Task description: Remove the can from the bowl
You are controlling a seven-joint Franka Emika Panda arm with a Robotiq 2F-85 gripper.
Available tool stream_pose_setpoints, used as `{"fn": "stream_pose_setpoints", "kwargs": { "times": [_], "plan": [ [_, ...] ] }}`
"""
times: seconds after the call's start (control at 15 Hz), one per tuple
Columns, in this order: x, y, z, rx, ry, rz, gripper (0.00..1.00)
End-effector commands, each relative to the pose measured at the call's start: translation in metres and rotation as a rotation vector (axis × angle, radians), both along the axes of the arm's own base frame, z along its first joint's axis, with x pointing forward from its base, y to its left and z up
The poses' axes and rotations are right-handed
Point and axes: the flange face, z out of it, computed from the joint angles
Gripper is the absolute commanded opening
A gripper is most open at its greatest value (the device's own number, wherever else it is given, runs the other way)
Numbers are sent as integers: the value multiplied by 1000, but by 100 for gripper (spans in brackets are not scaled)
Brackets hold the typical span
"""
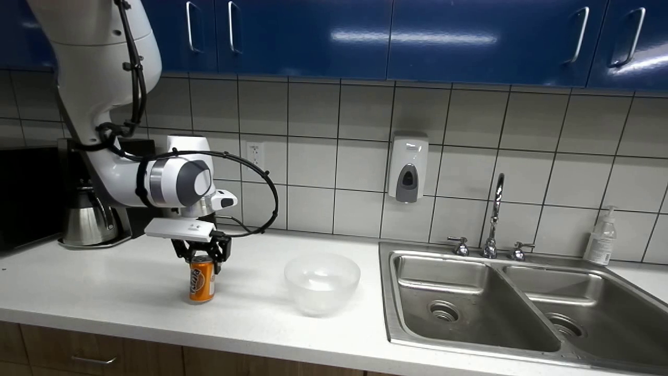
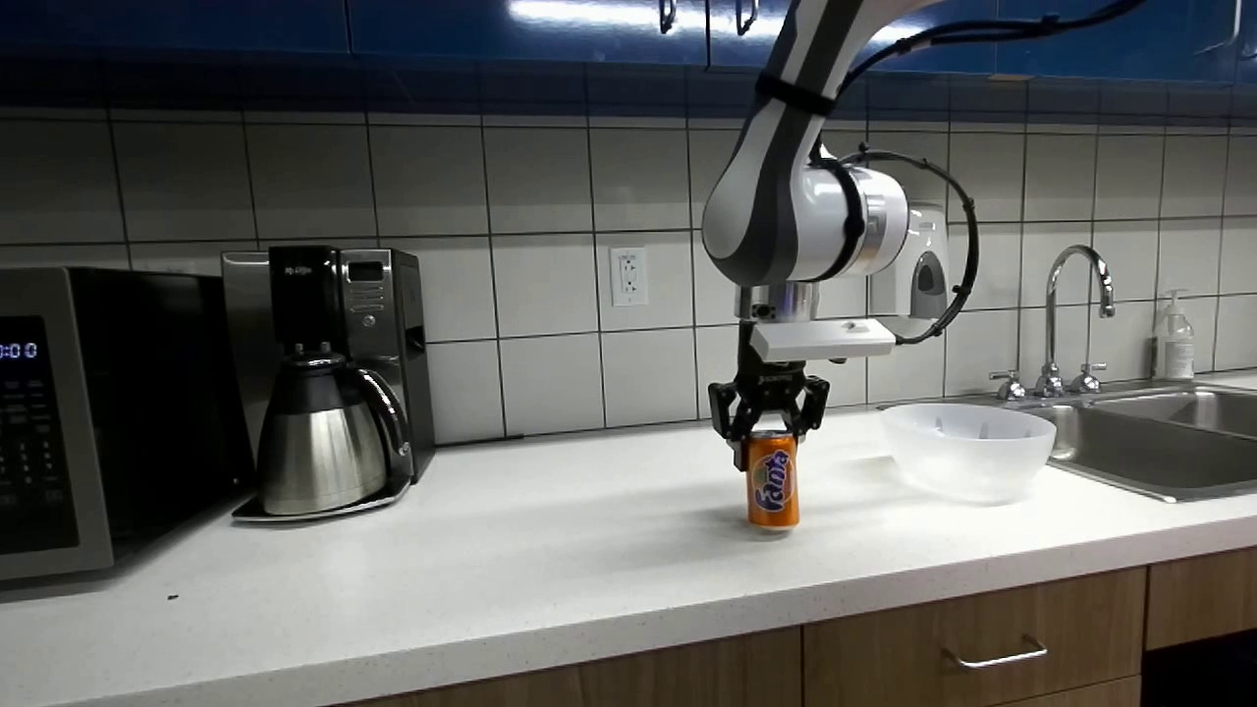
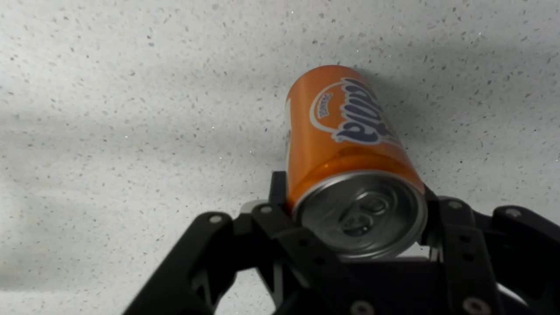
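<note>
1. My pincer (image 2: 770, 447) is clamped on the upper part of the orange Fanta can (image 3: 348, 155), from both sides.
2. The can is upright, on the tabletop (image 1: 250, 313) or barely above it, which is unclear; seating and releasing it is, I judge, all that remains.
3. In both exterior views the translucent bowl (image 1: 322, 292) sits toward three o'clock of the can, clearly apart, so removal looks done.

blue cabinets (image 1: 355, 21) (glossy, light-streaked) | tiled wall (image 1: 360, 162) | speckled white counter (image 1: 120, 282) | wooden drawer (image 2: 923, 628)
</note>
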Motion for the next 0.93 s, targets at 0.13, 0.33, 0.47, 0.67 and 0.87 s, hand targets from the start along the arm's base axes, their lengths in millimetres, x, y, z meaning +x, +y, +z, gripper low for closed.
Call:
{"fn": "stream_pose_setpoints", "kwargs": {
  "times": [0.13, 0.33, 0.47, 0.67, 0.87],
  "plan": [
    [-4, 4, 4, -16, -7, 9, 88],
    [-5, 5, 6, -17, -9, 8, 99],
    [-5, 4, 7, -15, -12, 6, 100],
    [-4, 4, 13, -14, -19, 5, 100],
    [-4, 5, 26, -7, -37, 6, 100]
  ]
}}
